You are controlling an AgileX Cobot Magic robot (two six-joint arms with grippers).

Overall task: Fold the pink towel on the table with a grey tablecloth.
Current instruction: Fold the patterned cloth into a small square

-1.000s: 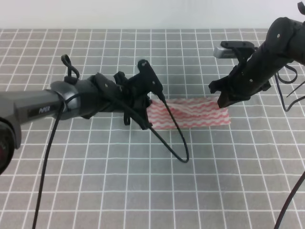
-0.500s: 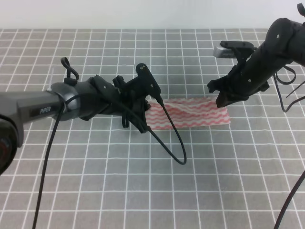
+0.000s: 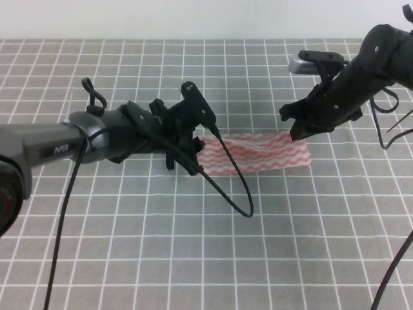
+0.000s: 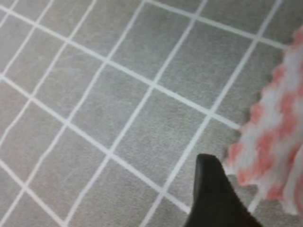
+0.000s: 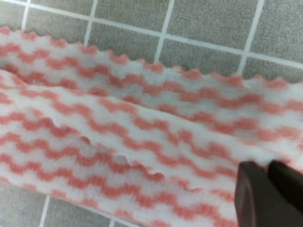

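Your pink towel (image 3: 258, 154) lies as a long folded band on the table with a grey tablecloth (image 3: 213, 252), roughly mid-table; the right wrist view shows one zigzag-edged layer lying over another.

Your left gripper (image 3: 187, 155) sits low at the towel's left end, its body hiding that edge. In the left wrist view only one dark fingertip (image 4: 210, 198) shows, just beside the towel's corner, so you cannot tell whether the jaws are spread or closed.

Your right gripper (image 3: 298, 132) hangs over the towel's far right corner. Its two fingertips (image 5: 255, 196) appear pressed together in the right wrist view, with no cloth visibly between them.

A black cable (image 3: 233, 184) loops from the left arm across the towel's left part.
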